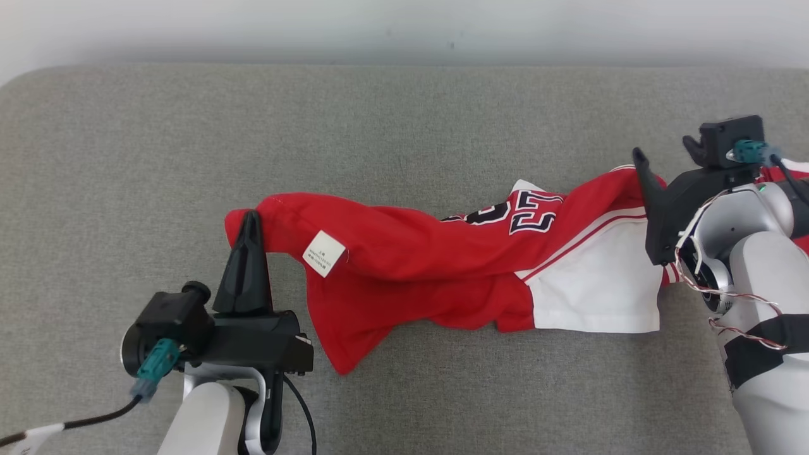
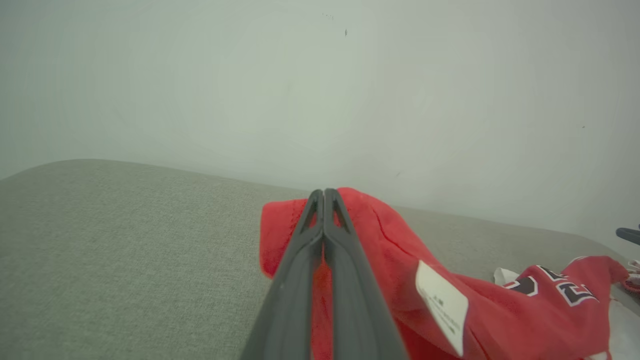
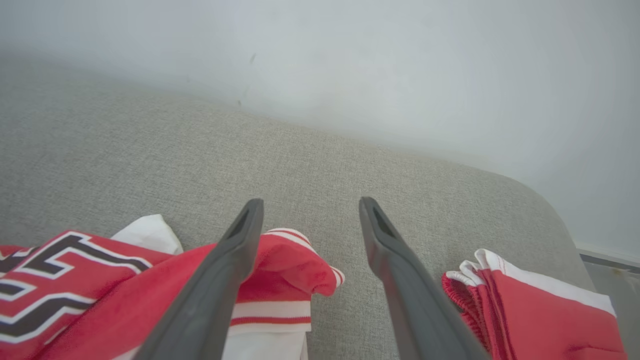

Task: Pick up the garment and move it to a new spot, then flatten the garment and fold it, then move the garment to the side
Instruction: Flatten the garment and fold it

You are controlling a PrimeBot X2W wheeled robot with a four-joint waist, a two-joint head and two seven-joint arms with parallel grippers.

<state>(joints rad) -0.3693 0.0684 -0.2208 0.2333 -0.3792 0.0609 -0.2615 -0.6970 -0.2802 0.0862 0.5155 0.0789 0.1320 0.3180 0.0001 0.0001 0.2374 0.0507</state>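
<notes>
Stretching across the grey cloth-covered desk, the crumpled red-and-white jersey garment was mid-flattening: left hand clenched on its left end, right hand released over its right end. Next likely needed a fresh right-end grasp.

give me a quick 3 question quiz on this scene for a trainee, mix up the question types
1. True or false: the right gripper is shut on the garment.
2. Which one is gripping the garment? A) the left gripper B) the right gripper C) both
3. Fill in: the small white rectangle on the red cloth near the left gripper is a ___.

Key:
1. False. Its fingers stand wide apart, so it is open.
2. A. It is shut on the red end of the garment.
3. label
</notes>
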